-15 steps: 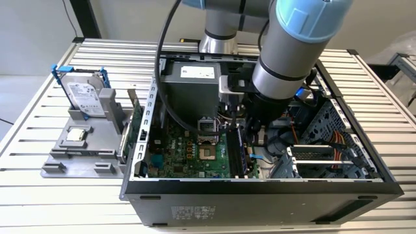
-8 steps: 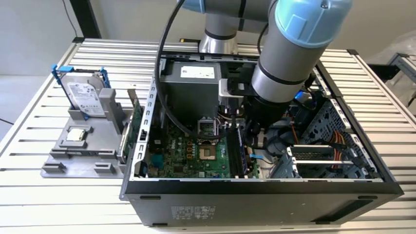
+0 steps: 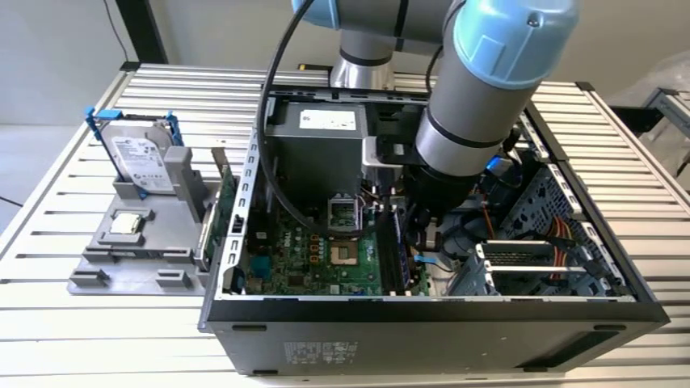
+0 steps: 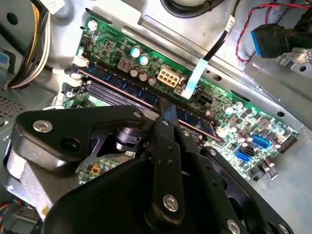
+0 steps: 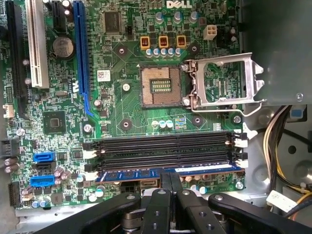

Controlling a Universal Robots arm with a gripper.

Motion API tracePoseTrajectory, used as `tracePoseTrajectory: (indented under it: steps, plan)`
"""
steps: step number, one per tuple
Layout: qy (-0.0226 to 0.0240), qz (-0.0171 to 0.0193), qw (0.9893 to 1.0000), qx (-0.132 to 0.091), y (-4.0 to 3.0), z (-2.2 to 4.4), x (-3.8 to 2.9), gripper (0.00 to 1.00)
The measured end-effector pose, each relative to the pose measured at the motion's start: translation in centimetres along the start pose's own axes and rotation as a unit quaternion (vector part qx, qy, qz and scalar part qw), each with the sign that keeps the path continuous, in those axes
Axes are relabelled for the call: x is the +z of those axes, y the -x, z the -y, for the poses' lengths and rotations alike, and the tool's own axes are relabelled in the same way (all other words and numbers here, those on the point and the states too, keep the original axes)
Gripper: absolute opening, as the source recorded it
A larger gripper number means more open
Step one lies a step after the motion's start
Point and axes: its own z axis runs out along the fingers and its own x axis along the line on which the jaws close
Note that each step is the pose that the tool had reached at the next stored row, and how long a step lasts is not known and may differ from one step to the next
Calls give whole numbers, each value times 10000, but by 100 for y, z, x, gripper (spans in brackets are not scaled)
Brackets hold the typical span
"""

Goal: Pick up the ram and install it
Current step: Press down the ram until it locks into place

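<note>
Blue-faced, the ram [image 5: 168,173] is pinched edge-on between the nearly closed fingers of the gripper [image 5: 170,181], kept directly beneath them so it lines up with the memory slot [image 5: 163,171].

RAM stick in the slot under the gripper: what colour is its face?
Blue, with dark chips; the long narrow RAM stick shows best in the first wrist view.

Surface: a silver ribbed aluminium-profile surface [image 3: 65,218] with long parallel grooves, seen in the exterior view.
Wall: a plain pale grey wall [image 3: 54,56] behind the surface, at the exterior view's left.
Upright: a dark vertical post [image 3: 144,28] against that wall, just beyond the surface's far edge.
Cable: a thin dark cable [image 3: 111,24] hanging beside the post.
Light: even, soft, with faint sheen on the metal ribs.
</note>
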Motion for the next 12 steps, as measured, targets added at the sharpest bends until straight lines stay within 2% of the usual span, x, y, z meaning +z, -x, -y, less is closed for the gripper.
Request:
tracePoseTrajectory:
  steps: [12]
  plan:
    - [0,0,10000,0,-16,2,55,0]
